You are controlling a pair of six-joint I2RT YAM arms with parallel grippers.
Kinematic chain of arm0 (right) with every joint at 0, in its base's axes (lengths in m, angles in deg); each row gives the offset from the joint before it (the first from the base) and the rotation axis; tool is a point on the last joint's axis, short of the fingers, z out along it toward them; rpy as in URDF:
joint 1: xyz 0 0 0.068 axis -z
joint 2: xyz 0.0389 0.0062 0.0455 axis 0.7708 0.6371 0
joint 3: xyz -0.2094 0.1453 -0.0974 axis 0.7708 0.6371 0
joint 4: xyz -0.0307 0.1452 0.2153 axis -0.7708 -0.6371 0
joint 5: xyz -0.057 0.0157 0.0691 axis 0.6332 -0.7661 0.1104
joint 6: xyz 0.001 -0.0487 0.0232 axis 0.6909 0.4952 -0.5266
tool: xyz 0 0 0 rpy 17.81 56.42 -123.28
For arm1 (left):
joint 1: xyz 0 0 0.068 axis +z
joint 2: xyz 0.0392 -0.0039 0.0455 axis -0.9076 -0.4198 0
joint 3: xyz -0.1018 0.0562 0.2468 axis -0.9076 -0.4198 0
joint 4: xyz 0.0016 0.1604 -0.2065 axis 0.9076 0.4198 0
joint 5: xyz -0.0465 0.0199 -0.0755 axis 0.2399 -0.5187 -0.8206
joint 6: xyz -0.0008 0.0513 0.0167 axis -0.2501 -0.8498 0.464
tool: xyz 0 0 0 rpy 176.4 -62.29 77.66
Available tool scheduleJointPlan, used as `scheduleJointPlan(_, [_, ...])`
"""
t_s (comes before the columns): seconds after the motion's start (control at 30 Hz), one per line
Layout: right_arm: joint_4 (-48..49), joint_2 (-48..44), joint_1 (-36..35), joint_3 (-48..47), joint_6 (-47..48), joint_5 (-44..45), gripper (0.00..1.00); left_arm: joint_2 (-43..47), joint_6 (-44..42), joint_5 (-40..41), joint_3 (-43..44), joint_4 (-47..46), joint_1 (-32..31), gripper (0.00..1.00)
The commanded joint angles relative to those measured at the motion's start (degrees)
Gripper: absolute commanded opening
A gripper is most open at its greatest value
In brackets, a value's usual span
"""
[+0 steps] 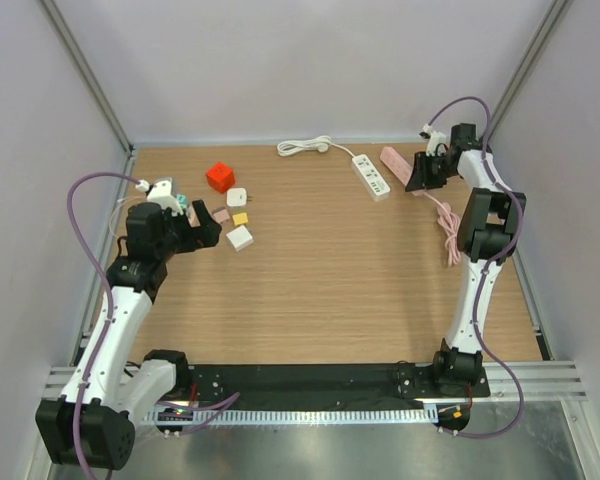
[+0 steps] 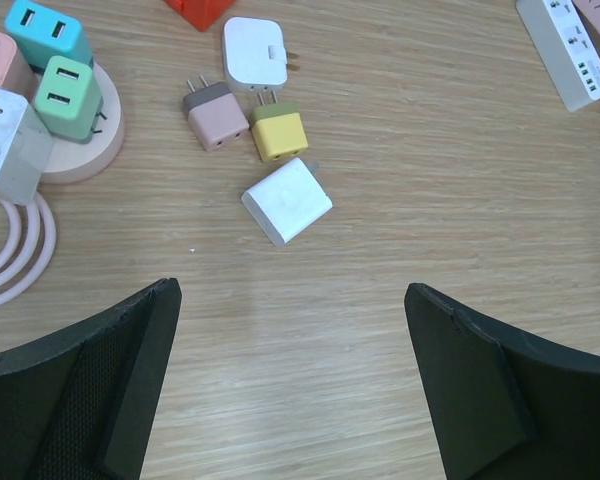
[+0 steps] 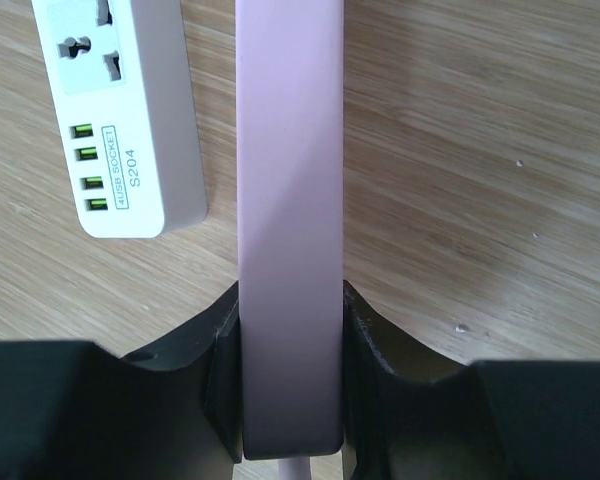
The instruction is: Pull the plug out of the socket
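- The round pink socket [image 2: 80, 160] lies at the far left of the wooden table [image 1: 330, 280]. A teal plug [image 2: 48, 32] and a green plug [image 2: 68, 97] stand in its top, and a white adapter [image 2: 2, 145] sits at its near-left edge. A pink looped cable [image 2: 20, 250] curls beside it.
- The left gripper [image 1: 202, 235] sits just right of that socket. In the left wrist view its fingers [image 2: 110, 380] are spread wide with only bare table between them.
- Ahead of it lie loose adapters close together: a white pronged adapter [image 2: 255, 52], a mauve adapter [image 2: 212, 115], a yellow adapter [image 2: 278, 132] and a white cube adapter [image 2: 287, 200]. A red block [image 1: 220, 177] lies just beyond them.
- Further right, near the back edge, the white power strip [image 1: 371, 175] lies at an angle, its white cord [image 1: 302, 147] bunched to its left.
- Just beside it is the pink power strip [image 3: 288, 200], the two nearly parallel and a little apart.
- The right gripper [image 3: 290, 310] is clamped across the pink strip's near end, one finger pressed on each long side.
- A pink cable [image 1: 447, 225] trails from that end towards the near edge, alongside the right arm.
- The gripper hides that end of the strip, so I cannot tell whether a plug sits in it.
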Motion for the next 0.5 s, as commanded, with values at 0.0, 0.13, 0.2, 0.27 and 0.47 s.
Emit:
scheduleJointPlan(0.0, [1.5,0.7,-0.2,-2.6,-1.5,-1.1,0.22,1.2,-1.2,1.2,-0.3,-1.9,0.3,0.98])
scheduleJointPlan(0.13, [2.4,0.9,-0.2,-2.5,-2.1,1.9,0.56,1.3,-1.3,1.6,-0.3,-1.8,0.3,0.98])
scheduleJointPlan(0.2, [3.0,0.5,-0.2,-2.6,-2.2,3.4,0.65,1.5,-1.3,1.8,-0.4,-1.8,0.3,0.98])
scheduleJointPlan(0.27, [3.4,0.0,-0.2,-2.6,-2.2,5.6,0.71,1.8,-1.4,2.2,-0.4,-1.9,0.4,0.98])
scheduleJointPlan(0.47, [5.1,-3.6,-0.2,-2.4,-1.1,12.6,0.93,2.3,-1.6,3.4,-0.8,-2.1,0.4,0.98])
